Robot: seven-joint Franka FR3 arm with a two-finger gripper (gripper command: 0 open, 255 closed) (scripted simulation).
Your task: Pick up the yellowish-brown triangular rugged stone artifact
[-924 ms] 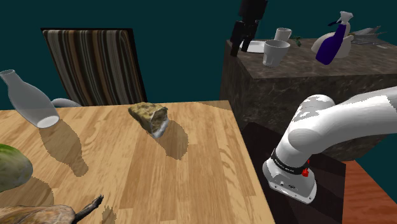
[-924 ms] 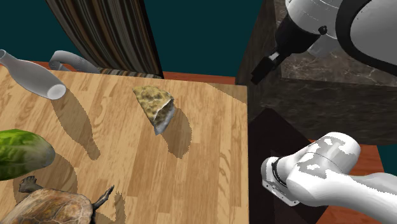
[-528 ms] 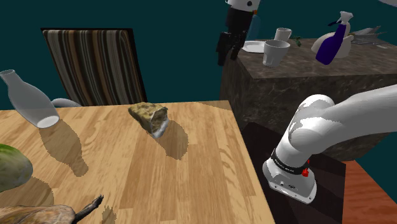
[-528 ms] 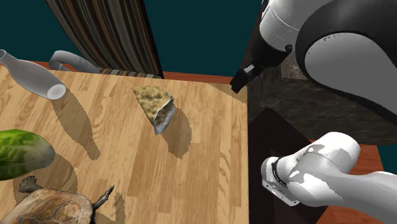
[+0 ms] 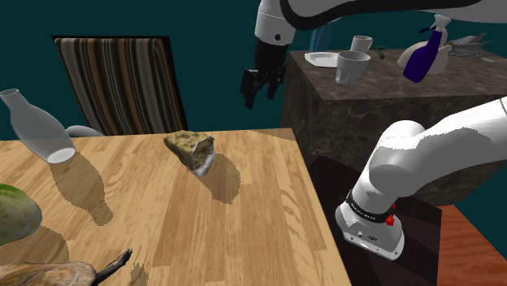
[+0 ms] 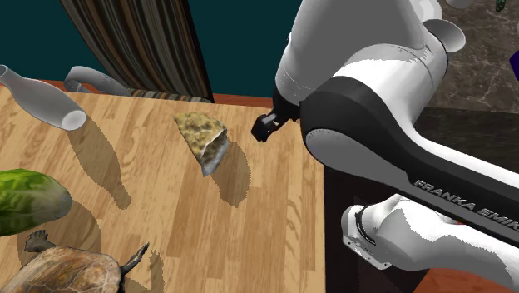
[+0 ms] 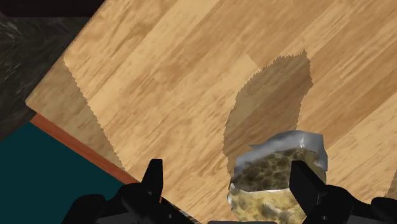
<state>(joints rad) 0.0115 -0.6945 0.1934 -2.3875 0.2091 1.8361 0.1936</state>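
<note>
The yellowish-brown, rough triangular stone lies on the wooden table near its far edge, casting a long shadow. It lies in the middle of the second exterior view as the stone. My black gripper hangs in the air above the table's far right corner, up and to the shoulder view's right of the stone, apart from it. The gripper is just right of the stone in the second exterior view. Seen from the wrist, the gripper is open, and the stone lies far below, close to one finger.
A pale bottle lies tilted at the table's left. A green object and a brown turtle-like figure sit at the near left. A striped chair stands behind. A stone counter with cups and a spray bottle rises at right.
The arm has swung from over the counter toward the table, carrying the gripper left and lower, nearer the stone. The stone has not moved.
</note>
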